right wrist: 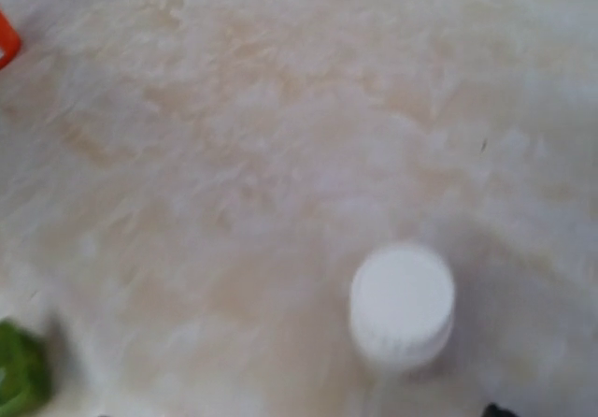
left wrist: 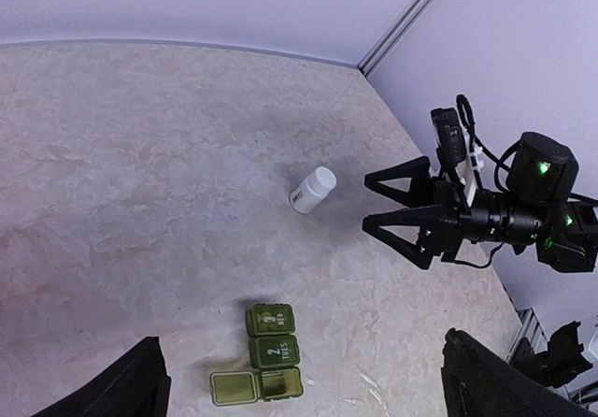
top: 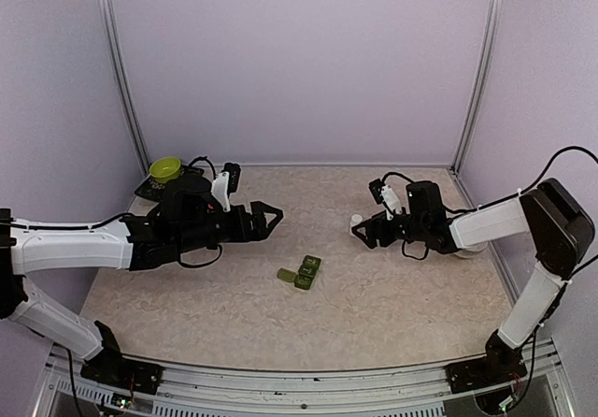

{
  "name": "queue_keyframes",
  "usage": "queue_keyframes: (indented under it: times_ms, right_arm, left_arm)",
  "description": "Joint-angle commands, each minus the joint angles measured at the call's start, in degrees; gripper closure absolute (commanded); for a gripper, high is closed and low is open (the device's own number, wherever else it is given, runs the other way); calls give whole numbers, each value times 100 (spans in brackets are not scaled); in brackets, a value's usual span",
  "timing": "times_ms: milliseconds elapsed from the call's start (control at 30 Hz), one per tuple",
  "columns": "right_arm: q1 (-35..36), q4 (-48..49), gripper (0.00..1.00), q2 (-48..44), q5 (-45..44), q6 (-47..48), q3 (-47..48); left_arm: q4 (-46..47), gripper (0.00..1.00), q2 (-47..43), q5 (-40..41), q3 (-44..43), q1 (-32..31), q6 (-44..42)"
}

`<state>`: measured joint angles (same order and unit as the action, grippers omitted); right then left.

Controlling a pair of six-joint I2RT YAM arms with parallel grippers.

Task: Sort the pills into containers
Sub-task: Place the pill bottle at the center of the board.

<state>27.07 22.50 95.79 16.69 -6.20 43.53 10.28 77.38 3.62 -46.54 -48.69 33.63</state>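
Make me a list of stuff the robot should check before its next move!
1. Right claw open: ok, its jaws stand apart.
2. Small white bottle free: ok, a gap shows between it and the right claw.
3. Bottle upright: cannot tell, since the views do not settle it.
4. Green pill organizer ready: ok, the end lid is flipped open and the other two lids are shut.
5. Left claw out of the way: ok, it is open, empty and apart from the organizer.
6. Pills inside the bottle: cannot tell, because its white cap hides them.
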Motion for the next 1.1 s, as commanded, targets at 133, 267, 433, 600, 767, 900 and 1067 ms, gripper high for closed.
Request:
queue_keyframes:
  times_ms: [133,267,433,600,767,900,1067]
  right_arm:
    - [-26,-409,24,921,-272,219,1000]
    - [-26,-705,29,1230,-317,215,1313]
    - [-26,-874,33,1491,-340,204,1457]
    - [-26,-897,41,1637,-322,198,1506]
    - [-26,-919,57,1796,-343,253,1653]
    - [-26,-864,62,1899,-274,293,1738]
    - [-26,-861,66,1951,-159,334,1797]
  left_arm:
    - [91,1,-222,-22,152,24,9]
    - [94,1,-250,-11,180,52,17]
    - [105,1,-222,-23,198,68,30]
    - [122,1,-189,-12,199,78,33]
    - [114,1,-113,5,172,79,0]
    - [90,1,-35,66,163,85,-54]
    - [78,1,100,99,134,87,-167]
